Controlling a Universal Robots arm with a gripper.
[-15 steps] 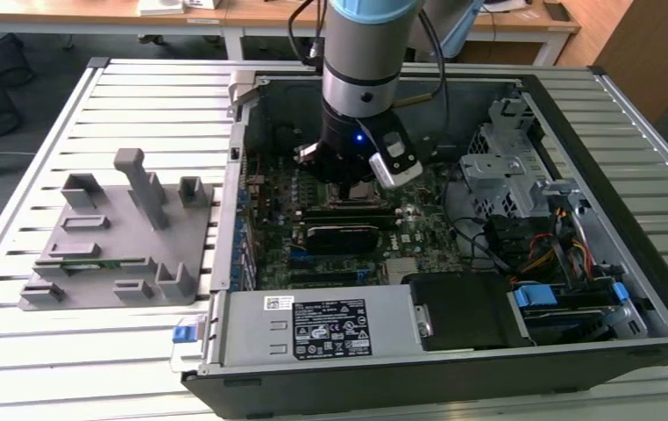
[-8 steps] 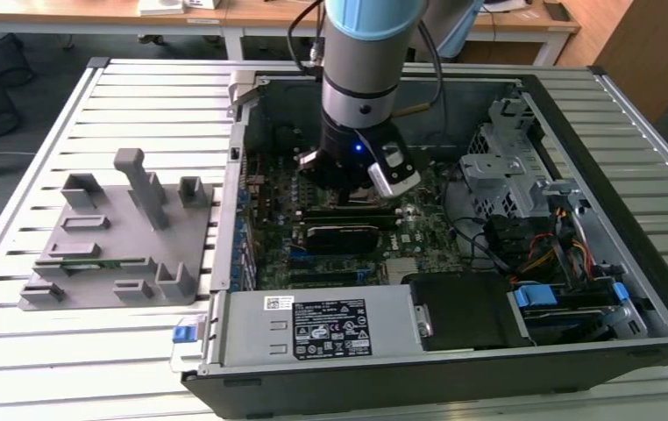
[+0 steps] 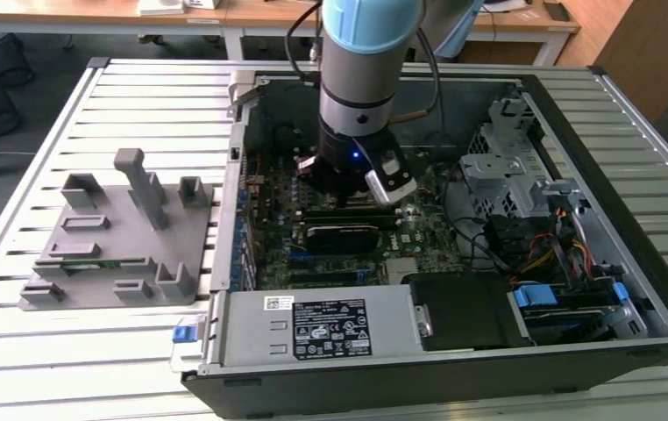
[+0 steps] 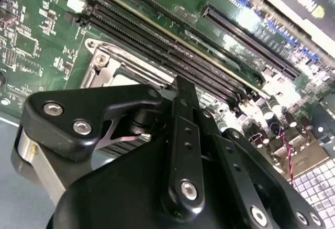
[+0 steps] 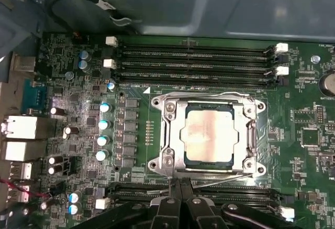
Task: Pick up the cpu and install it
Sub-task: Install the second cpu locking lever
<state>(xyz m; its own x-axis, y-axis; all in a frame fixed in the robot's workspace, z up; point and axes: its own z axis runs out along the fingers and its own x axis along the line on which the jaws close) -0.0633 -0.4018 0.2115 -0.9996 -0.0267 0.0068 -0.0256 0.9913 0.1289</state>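
Inside the open computer case (image 3: 614,96), my hand (image 5: 178,189) hovers low over the motherboard (image 5: 78,82), its fingers drawn together and holding nothing. Best practice, I judge: keep clear of the retention frame (image 5: 167,134). The cpu (image 5: 209,134) sits seated in its socket, just beyond my fingertips.

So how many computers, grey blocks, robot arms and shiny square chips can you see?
Open computer case: 1
Grey holder block: 1
Robot arm: 1
cpu: 1
Total: 4
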